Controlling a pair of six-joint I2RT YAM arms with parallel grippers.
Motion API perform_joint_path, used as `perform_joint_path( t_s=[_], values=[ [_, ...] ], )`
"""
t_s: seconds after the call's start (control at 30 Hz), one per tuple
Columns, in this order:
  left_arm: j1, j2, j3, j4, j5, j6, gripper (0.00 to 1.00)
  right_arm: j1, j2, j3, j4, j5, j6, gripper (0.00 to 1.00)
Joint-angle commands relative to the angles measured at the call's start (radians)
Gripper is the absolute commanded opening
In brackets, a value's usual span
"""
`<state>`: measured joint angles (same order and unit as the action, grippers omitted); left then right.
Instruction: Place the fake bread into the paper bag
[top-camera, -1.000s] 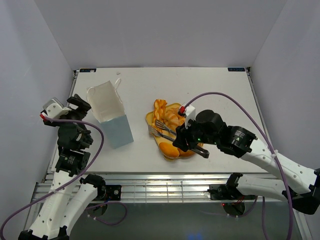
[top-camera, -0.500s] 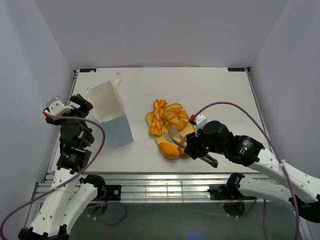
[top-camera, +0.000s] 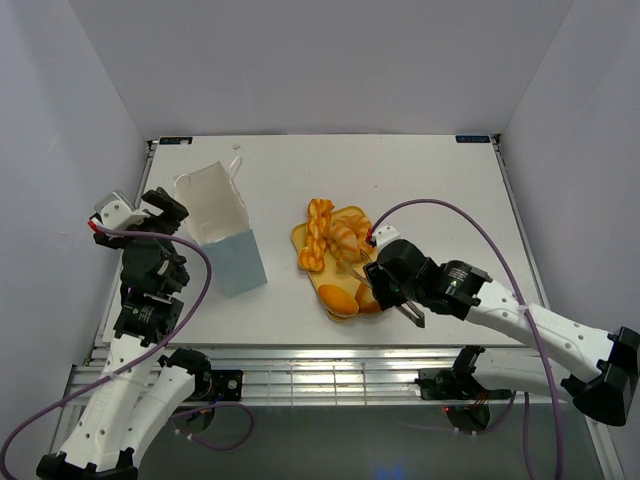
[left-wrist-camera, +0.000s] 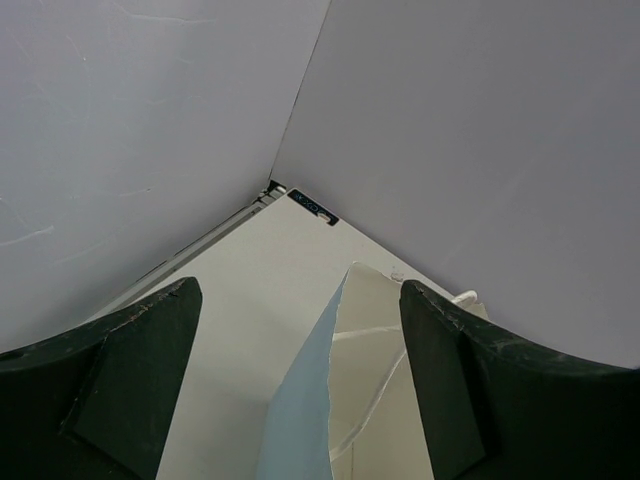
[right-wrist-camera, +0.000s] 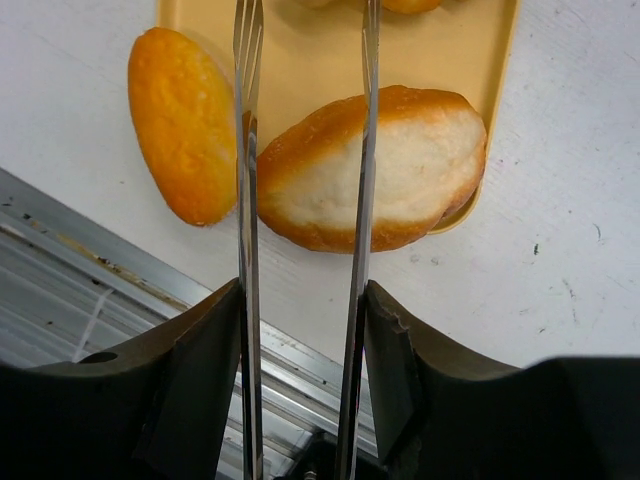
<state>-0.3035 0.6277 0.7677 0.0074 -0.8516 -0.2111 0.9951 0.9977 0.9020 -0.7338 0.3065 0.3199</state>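
Now your right gripper (right-wrist-camera: 302, 330) is clamping the tongs (right-wrist-camera: 246, 200) above the roll (right-wrist-camera: 415, 170) at a corner of the tray (right-wrist-camera: 310, 60), so you should be centring both blades around it before squeezing, while your left gripper (left-wrist-camera: 300, 300) is hanging open by the bag (left-wrist-camera: 300, 430).

Lab robot cell: plain white walls (top-camera: 300, 60), white table (top-camera: 430, 180), aluminium rail frame (top-camera: 330, 376).

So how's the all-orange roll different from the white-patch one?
The all-orange roll is narrower and orange all over; the white-patch roll is wider with a pale middle. The tongs cross the white-patch roll; the all-orange roll lies beside them. Both look glossy.
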Motion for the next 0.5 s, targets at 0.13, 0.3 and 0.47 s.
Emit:
perform_joint_path(
  t_s=[0.13,0.3,0.47],
  values=[
    [-0.008,0.001,0.025,-0.032,0.023,-0.008,0.91,-0.045,0.076,0.074,0.111,0.072,-0.071,0.56],
    [-0.009,-0.003,0.027,-0.034,0.026,-0.010,0.90,-0.114,0.114,0.092,0.154,0.019,-0.107,0.56],
    [-0.011,-0.008,0.027,-0.035,0.029,-0.011,0.91,-0.173,0.145,0.101,0.207,-0.052,-0.137,0.56]
  ],
)
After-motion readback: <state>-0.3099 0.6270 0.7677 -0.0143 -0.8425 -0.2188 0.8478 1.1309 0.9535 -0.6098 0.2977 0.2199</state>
